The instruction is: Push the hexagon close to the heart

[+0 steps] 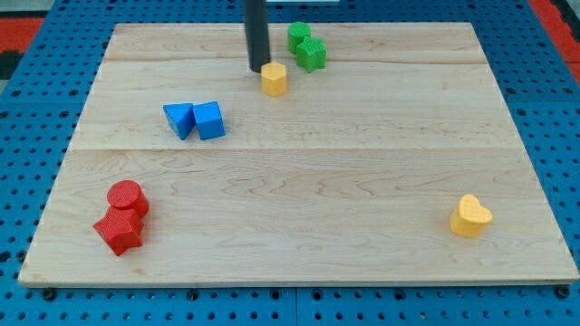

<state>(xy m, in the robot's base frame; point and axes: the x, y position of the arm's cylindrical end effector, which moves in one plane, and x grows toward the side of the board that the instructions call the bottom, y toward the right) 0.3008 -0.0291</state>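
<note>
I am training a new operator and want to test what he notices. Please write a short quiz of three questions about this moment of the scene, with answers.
1. True or false: my tip is at the upper-left side of the yellow hexagon.
2. Which blocks lie nearest the hexagon? A) two green blocks B) two red blocks C) two blue blocks
3. In which corner of the board is the yellow heart?

Key: 1 true; 2 A; 3 the view's bottom right.

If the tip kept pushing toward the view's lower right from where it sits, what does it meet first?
My tip meets the yellow hexagon at once; it already looks in contact. Beyond it, the way to the yellow heart looks free.
</note>
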